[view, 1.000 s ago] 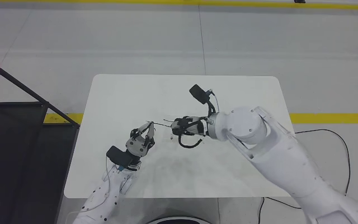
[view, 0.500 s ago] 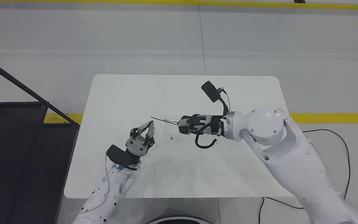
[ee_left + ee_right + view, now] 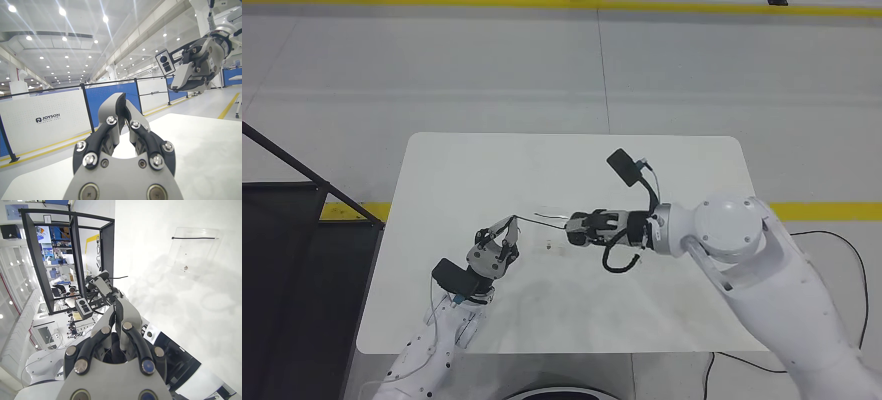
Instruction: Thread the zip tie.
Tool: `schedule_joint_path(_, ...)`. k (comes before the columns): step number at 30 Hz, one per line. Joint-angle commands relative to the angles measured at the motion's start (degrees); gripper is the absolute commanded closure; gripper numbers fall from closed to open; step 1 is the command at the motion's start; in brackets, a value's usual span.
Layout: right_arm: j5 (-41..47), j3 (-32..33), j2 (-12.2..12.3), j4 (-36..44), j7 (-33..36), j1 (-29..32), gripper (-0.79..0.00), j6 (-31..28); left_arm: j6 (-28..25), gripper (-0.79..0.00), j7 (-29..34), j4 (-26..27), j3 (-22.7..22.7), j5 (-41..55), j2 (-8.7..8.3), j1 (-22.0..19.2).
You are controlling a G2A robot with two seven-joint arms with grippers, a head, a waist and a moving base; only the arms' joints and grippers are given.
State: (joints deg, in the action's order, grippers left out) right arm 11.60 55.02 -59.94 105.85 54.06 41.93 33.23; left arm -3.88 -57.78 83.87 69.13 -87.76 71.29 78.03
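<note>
From above, the white bench [image 3: 662, 170] carries both arms near its middle. The left pincer [image 3: 511, 221] points up and away from the near-left edge, and the right pincer [image 3: 569, 228] faces it from the right, the two well apart. Between them the zip tie [image 3: 540, 215] shows as a thin black line, one end close to the left pincer's tip and the other close to the right pincer's. I cannot tell from here whether it touches either.

In the left wrist view, the left pincer [image 3: 123, 97] has its fingers together at the tips. I cannot tell whether anything is pinched between them. It is raised above the bench [image 3: 198, 144]. The right pincer [image 3: 173, 88] hangs farther off, its fingers also together.

In the right wrist view, the right pincer [image 3: 115, 303] is closed, pad against pad. Beyond it the zip tie [image 3: 194, 238] lies straight and flat on a clear sheet [image 3: 200, 256] on the bench, near one edge of the sheet. A few small specks [image 3: 186, 267] sit lower on the sheet. A thin dark strand [image 3: 121, 277] juts out beside the left pincer's tip. I cannot tell what it is.
</note>
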Motion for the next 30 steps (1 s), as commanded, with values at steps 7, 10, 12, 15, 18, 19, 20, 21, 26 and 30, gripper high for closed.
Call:
schedule_joint_path(7, -0.1, -0.1, 0.0, 0.1, 0.3, -0.5, 0.000, 0.7, 0.0, 0.000, 0.0, 0.0, 0.0, 0.0, 0.00, 0.0)
schedule_joint_path(10, 0.1, -0.1, 0.0, 0.1, 0.3, -0.6, 0.000, 0.7, 0.0, 0.000, 0.0, 0.0, 0.0, 0.0, 0.00, 0.0)
schedule_joint_path(12, 0.2, -0.2, -0.1, 0.0, 0.4, -0.8, 0.000, 0.8, 0.0, 0.000, 0.0, 0.0, 0.0, 0.0, 0.00, 0.0)
schedule_joint_path(15, 0.3, -0.5, -0.1, -0.2, 0.4, -1.2, 0.000, 1.1, 0.0, 0.000, 0.0, 0.0, 0.0, 0.0, 0.00, 0.0)
schedule_joint_path(18, 0.2, -0.8, -0.2, -0.3, 0.4, -1.6, 0.000, 1.5, 0.0, 0.000, 0.0, 0.0, 0.0, 0.0, 0.00, 0.0)
schedule_joint_path(19, 0.2, -0.9, -0.2, -0.4, 0.4, -1.7, 0.000, 1.7, 0.0, 0.000, 0.0, 0.0, 0.0, 0.0, 0.00, 0.0)
schedule_joint_path(20, 0.1, -1.0, -0.2, -0.4, 0.4, -1.9, 0.000, 1.8, 0.0, 0.000, 0.0, 0.0, 0.0, 0.0, 0.00, 0.0)
schedule_joint_path(21, 0.1, -1.0, -0.3, -0.4, 0.5, -1.9, 0.000, 1.8, 0.0, 0.000, 0.0, 0.0, 0.0, 0.0, 0.00, 0.0)
schedule_joint_path(26, -0.2, -1.3, -0.3, -0.5, 0.5, -2.2, 0.000, 2.0, 0.0, 0.000, 0.0, 0.0, 0.0, 0.0, 0.00, 0.0)
schedule_joint_path(30, 0.0, -1.3, -0.3, -0.5, 0.4, -2.2, 0.000, 1.9, 0.0, 0.000, 0.0, 0.0, 0.0, 0.0, 0.00, 0.0)
